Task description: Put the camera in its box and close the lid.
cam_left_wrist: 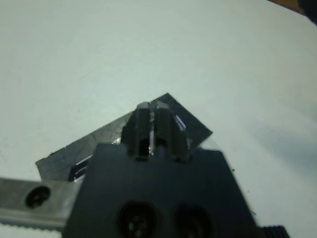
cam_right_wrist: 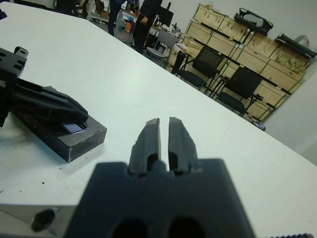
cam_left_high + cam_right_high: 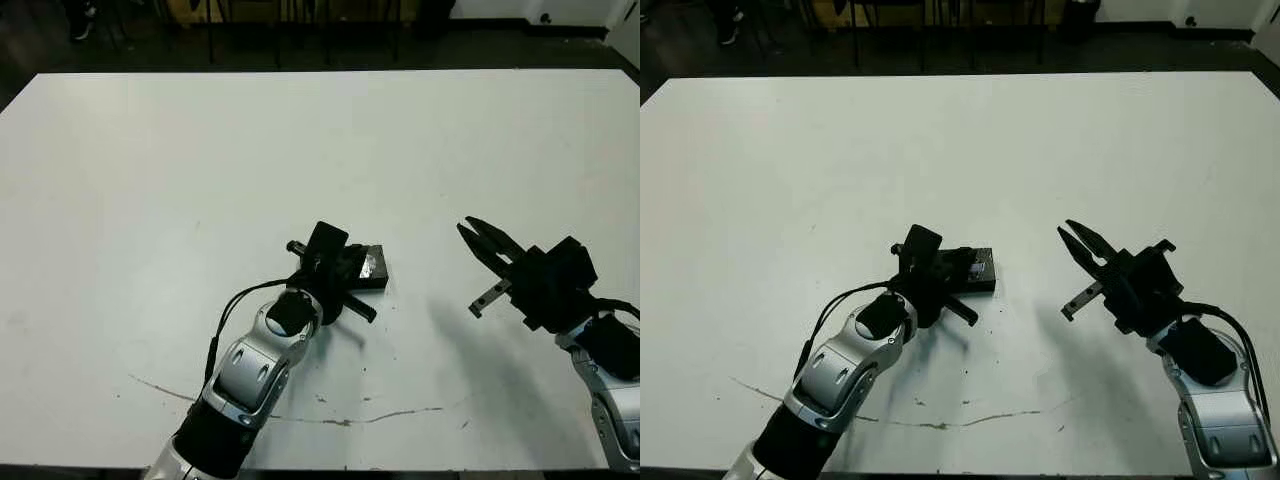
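desk (image 3: 150,180): bare from far edge to middle, both far corners open | obstacle: closed box with the lid (image 3: 372,266) on it, mid-desk toward near edge | left gripper (image 3: 335,268) pressed on lid, blocks the near-left approach | right gripper (image 3: 478,243) well apart toward right edge, open desk between

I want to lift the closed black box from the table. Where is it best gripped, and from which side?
Probably grip the box across its two long side walls, coming from above at its free end nearest the right claw. It lies flat and low, and the left claw covers its other end.
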`<state>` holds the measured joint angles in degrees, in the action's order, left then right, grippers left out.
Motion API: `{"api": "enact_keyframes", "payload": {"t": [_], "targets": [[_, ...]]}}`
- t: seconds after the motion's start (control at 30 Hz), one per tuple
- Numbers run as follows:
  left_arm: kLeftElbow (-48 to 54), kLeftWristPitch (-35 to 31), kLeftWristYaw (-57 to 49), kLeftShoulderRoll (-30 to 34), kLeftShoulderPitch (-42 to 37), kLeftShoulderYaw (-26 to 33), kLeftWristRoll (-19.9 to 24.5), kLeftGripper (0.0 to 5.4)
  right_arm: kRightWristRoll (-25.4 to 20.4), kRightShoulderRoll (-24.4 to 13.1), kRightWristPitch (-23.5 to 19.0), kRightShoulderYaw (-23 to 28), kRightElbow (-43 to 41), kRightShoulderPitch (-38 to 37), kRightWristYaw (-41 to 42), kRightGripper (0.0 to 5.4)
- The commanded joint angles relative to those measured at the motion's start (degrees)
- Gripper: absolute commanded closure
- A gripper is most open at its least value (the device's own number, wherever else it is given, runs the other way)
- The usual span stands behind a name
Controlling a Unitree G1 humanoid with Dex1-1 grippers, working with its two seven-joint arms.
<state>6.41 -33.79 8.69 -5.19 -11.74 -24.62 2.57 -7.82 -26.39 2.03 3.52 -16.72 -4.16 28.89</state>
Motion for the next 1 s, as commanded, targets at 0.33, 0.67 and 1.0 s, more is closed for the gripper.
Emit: {"api": "enact_keyframes", "payload": {"t": [0.33, 0.67, 1.0], "targets": [[4.28, 2.36, 1.05, 1.29, 6.25, 9.28, 4.43, 5.37, 0.45, 0.45, -1.39, -0.42, -0.12, -1.01, -1.12, 5.4], [16.17, 14.45, 5.96, 12.34, 7.37, 21.52, 5.36, 5.37, 0.5, 3.33, -4.15, -1.79, -1.02, 0.15, -4.09, 5.4], [9.59, 32.31, 2.89, 15.05, 10.63, 31.83, 3.86, 5.37, -2.91, 11.29, -8.51, -2.41, -0.02, 2.01, -9.39, 5.4]]}}
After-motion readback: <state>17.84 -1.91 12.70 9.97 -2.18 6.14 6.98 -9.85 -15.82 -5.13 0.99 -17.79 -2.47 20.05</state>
